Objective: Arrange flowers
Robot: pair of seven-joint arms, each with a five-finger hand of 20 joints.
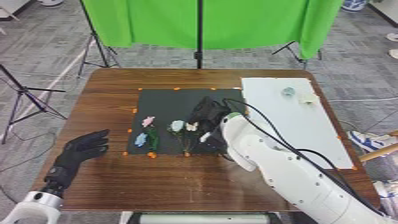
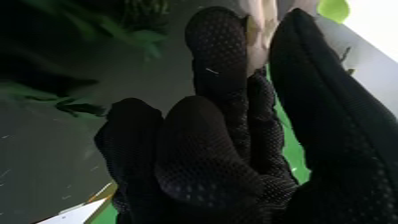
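Operator: State the right hand's position and grip.

Technician: The right hand (image 1: pixel 209 114) is above the black mat (image 1: pixel 164 100), near its right edge. In the wrist view, the fingers (image 2: pixel 218 50) and thumb are narrow, pinching a pale item that appears to be a pale flower (image 2: pixel 258 37); the glove covers part of it. Green leaves (image 2: pixel 147 37) lie apart from the grip.

Operator: And the left hand?

Technician: The left hand (image 1: pixel 87 146) is at the left side of the brown surface (image 1: pixel 169 187), fingers extended and relaxed, thumb apart, holding nothing.

Operator: Locate the remaining flowers.

Technician: On the mat's left part, the pink flower (image 1: pixel 148 121) sits farther from the robot than the blue flower (image 1: pixel 140 139), with green foliage (image 1: pixel 152 137) beside both. A white flower (image 1: pixel 177 125) lies between the pink flower and the right hand. A cream flower (image 1: pixel 192 127) is just right of the white one.

Operator: Adjacent equipment?

Technician: A white board (image 1: pixel 284 120) is right of the mat. Its far part carries a pale green item (image 1: pixel 288 91) and a cream item (image 1: pixel 308 99).
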